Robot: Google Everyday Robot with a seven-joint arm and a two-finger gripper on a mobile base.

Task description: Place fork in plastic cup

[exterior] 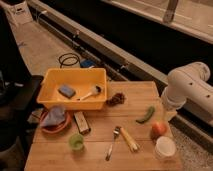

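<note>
The fork [112,143] lies on the wooden table [95,159] near the front, its head pointing away from me and its handle toward the front edge. The light-green plastic cup [76,141] stands upright to the fork's left, about a hand's width away. The white arm's bulky joints [189,90] show at the table's right edge. The gripper itself is in view.
A yellow cob [129,139] lies just right of the fork. A yellow bin [50,97] holds a blue sponge [66,91] and a white-handled brush [90,93]. Also here are an orange plate [62,127] with a cloth, a dark box [81,122], a green pod [146,115], an orange fruit [159,129] and a white cup [165,147].
</note>
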